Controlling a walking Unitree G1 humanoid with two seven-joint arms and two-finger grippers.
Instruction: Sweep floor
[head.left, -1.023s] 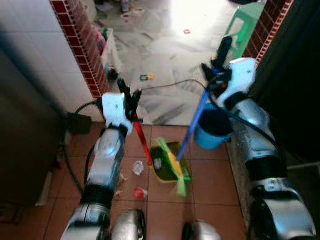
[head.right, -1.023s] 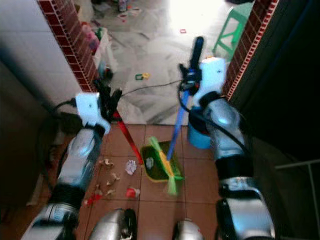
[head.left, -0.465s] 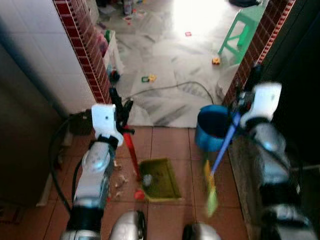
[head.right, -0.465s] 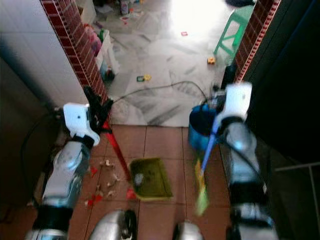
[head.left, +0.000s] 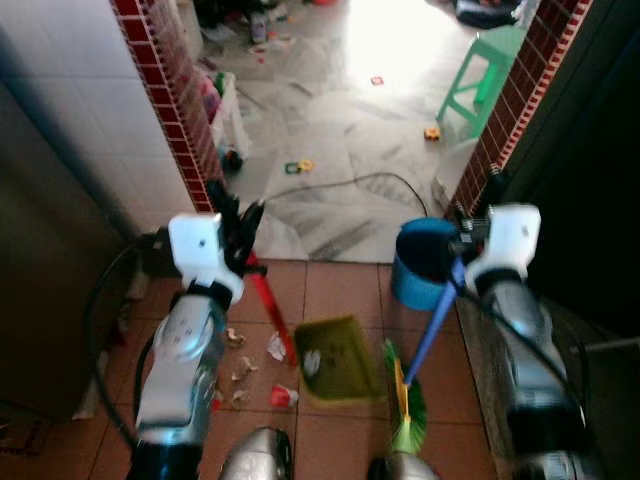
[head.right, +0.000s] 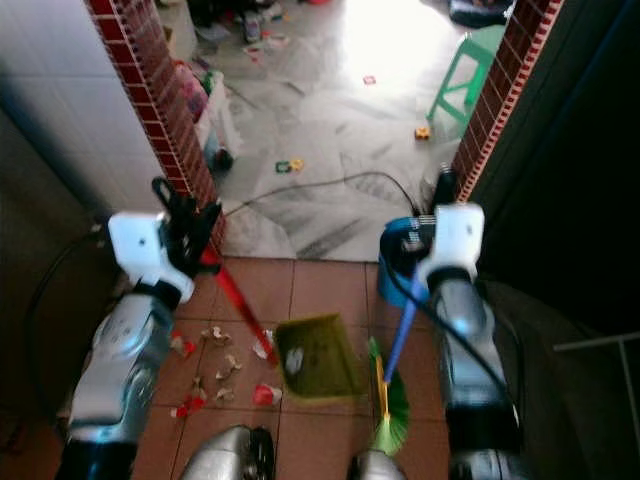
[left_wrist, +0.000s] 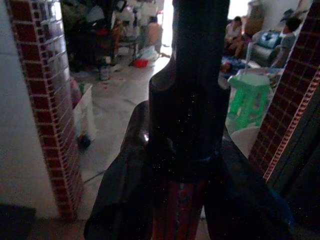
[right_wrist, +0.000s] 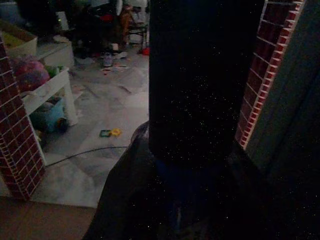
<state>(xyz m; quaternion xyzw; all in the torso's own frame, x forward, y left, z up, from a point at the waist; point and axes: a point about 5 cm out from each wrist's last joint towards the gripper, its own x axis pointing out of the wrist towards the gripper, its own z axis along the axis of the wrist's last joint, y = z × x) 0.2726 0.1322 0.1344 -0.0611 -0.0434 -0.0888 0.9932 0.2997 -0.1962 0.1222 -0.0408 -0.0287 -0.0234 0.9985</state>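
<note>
The left pincer is clamped on the red handle of the green dustpan, which is held just above the terracotta tile floor. The right pincer is clamped on the blue broom, its green bristles lying just beside the dustpan. Crumpled scraps are scattered near the dustpan's other side. A blue bucket stands beside the broom handle
</note>
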